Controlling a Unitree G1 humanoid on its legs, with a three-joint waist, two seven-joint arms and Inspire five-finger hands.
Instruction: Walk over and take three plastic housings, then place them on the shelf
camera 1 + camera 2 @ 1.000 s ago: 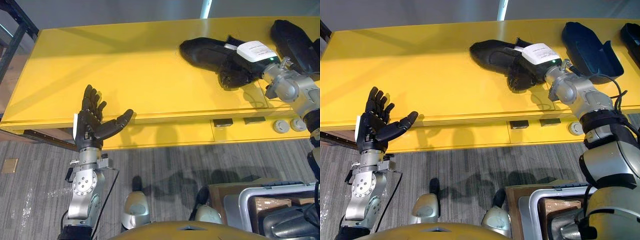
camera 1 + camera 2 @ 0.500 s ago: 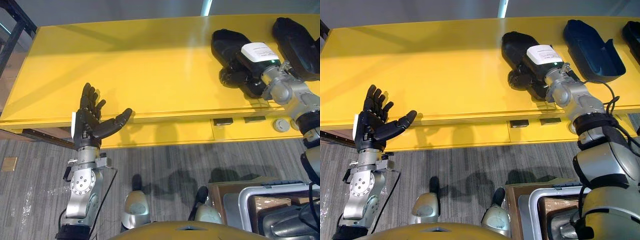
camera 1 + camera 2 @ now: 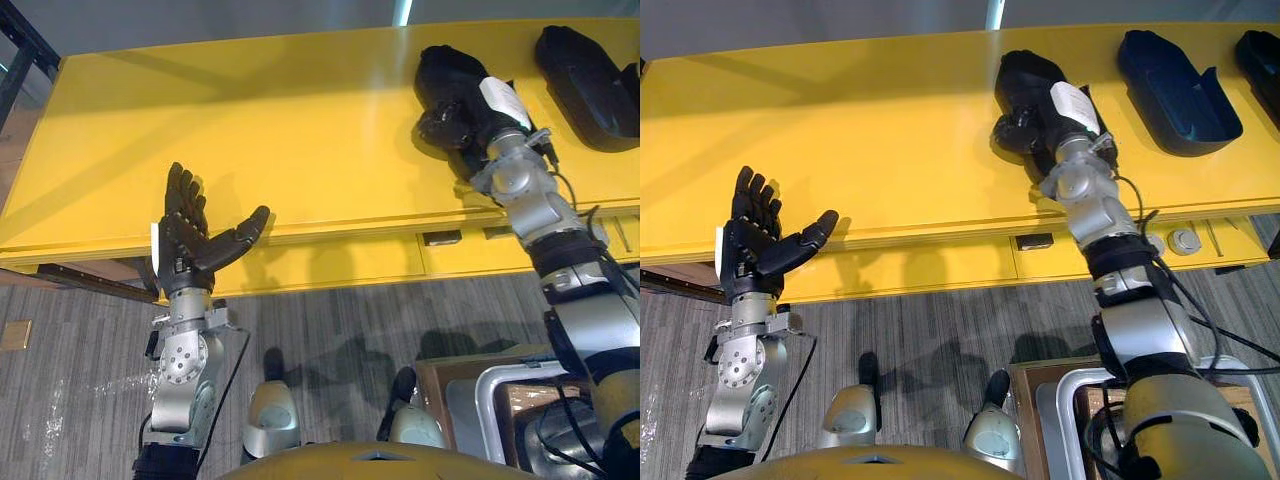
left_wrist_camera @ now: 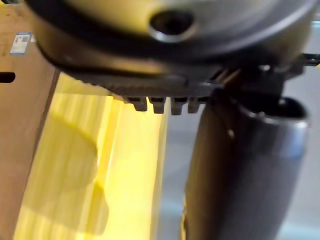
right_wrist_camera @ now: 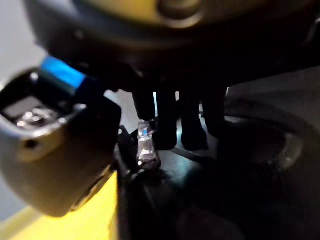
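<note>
While the left hand (image 3: pixel 190 240) is held up, palm open, just in front of the shelf's (image 3: pixel 300 130) front edge, its fingers straight and its thumb spread to the side, the right hand (image 3: pixel 1050 115) is stretched far over the yellow shelf top. There its dark fingers and thumb are curled round a black housing (image 3: pixel 1025 72), which lies near the back of the shelf, with its far end sticking out past the hand. The right wrist view shows the fingers (image 5: pixel 167 120) reaching down onto the housing's dark shell. A second housing (image 3: pixel 1175 95), open side up, lies on the shelf to the right of the held one, apart from it. A third housing (image 3: pixel 1262 55) lies further right, at the edge of the right eye view. Grey floor (image 3: pixel 80 380) runs below the shelf.
</note>
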